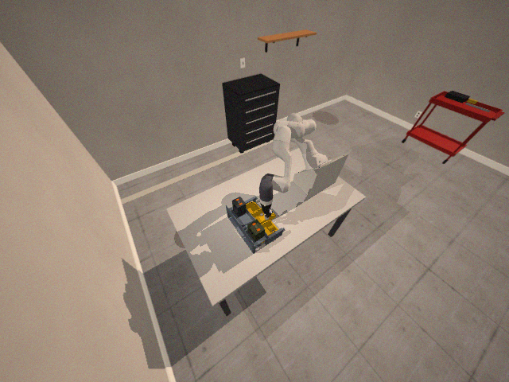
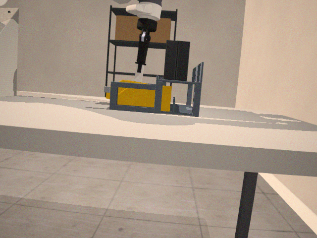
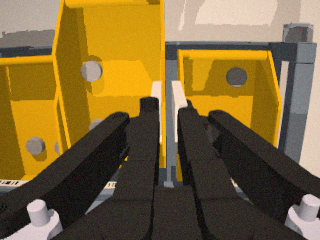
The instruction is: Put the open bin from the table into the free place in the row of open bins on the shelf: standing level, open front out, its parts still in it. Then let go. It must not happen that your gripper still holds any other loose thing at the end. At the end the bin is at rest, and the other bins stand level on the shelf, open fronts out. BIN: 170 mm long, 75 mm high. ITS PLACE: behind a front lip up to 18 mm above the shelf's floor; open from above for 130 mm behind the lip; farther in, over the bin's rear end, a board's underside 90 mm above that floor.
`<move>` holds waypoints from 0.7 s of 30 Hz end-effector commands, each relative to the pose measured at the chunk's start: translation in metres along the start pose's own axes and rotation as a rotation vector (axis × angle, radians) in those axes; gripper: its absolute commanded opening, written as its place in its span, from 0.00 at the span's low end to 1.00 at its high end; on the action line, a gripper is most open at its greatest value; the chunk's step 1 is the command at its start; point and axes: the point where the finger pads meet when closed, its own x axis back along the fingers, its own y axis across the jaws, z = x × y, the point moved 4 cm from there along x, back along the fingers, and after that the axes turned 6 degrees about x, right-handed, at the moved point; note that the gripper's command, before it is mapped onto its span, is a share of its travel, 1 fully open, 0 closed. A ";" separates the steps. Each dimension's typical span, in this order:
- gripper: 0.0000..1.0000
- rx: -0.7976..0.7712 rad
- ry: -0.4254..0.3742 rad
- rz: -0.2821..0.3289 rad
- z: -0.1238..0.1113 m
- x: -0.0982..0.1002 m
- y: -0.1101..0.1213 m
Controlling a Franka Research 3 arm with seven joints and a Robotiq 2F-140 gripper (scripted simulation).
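Observation:
The task bin (image 3: 115,30) (image 2: 128,81) is the yellow one in the middle of the row. It juts out farther at the front than its neighbours and seems to stand higher, slightly front up. Round grey parts lie in it. My gripper (image 3: 166,95) (image 2: 138,78) is nearly closed, its narrow tips at the bin's right side wall, with a small gap showing between them. No firm hold shows; tip depth is unclear. A left bin (image 3: 30,115) (image 1: 253,208) and a right bin (image 3: 255,107) (image 2: 135,98) stand in the row. The bin's rear end is hidden.
The blue-grey shelf (image 2: 157,98) (image 3: 297,115) stands on the table (image 1: 230,283). Dark boxes (image 2: 176,60) (image 1: 255,231) stand on the board behind the bins. A shelf post rises right of the right bin. A pale upright panel (image 1: 328,177) stands near the arm's base.

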 end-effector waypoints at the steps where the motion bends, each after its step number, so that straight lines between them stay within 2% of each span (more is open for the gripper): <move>1: 0.06 -0.007 0.006 0.004 0.002 0.004 -0.002; 21: 0.06 -0.007 0.006 0.004 0.005 0.035 -0.001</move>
